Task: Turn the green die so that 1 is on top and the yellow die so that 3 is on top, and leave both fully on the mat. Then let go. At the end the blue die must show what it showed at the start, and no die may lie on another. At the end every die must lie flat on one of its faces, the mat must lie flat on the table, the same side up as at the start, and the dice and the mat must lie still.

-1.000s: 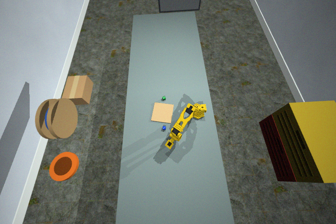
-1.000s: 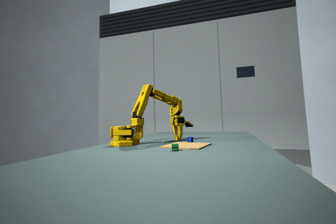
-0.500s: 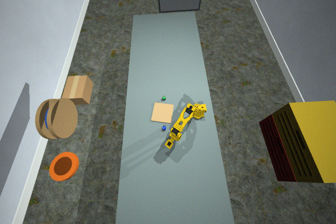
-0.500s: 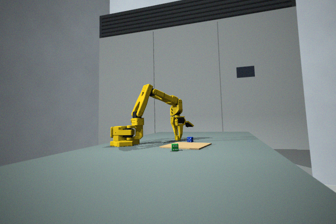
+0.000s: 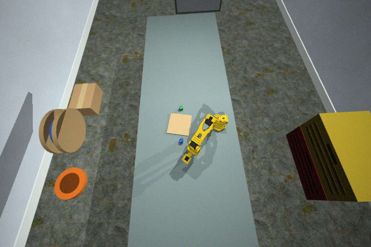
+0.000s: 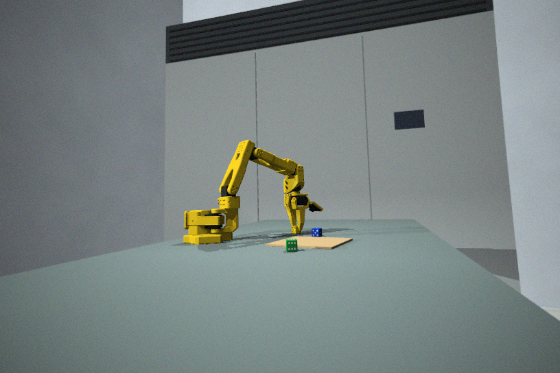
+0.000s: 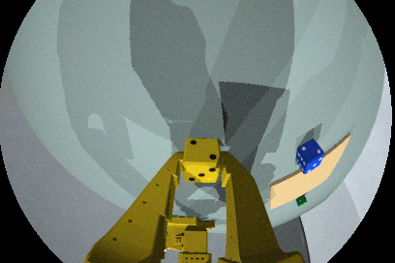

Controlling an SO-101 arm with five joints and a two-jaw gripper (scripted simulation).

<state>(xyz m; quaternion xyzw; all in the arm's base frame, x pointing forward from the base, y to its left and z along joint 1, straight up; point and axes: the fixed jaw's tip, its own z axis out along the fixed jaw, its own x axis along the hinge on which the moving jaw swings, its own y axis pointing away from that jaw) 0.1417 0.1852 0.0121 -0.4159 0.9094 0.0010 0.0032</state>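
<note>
Yellow die (image 7: 201, 160), 1 piece: clamped between the 2 fingers of the gripper (image 5: 186, 158) (image 6: 296, 230) (image 7: 202, 165), off the mat (image 5: 179, 124) (image 6: 316, 243) (image 7: 310, 175); faces with 2 and 3 pips seen by the wrist camera. Green die (image 5: 181, 108) (image 6: 292, 245) (image 7: 301, 200) and blue die (image 5: 181, 140) (image 6: 316, 232) (image 7: 310, 156), 1 each: beside the mat. For turning, a firm grip, a straight lift and wide passage around the blue die are advised.

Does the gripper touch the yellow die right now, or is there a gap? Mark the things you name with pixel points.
Touching. The wrist view shows both fingertips of the gripper (image 7: 202, 160) against opposite sides of the yellow die (image 7: 201, 160).
</note>
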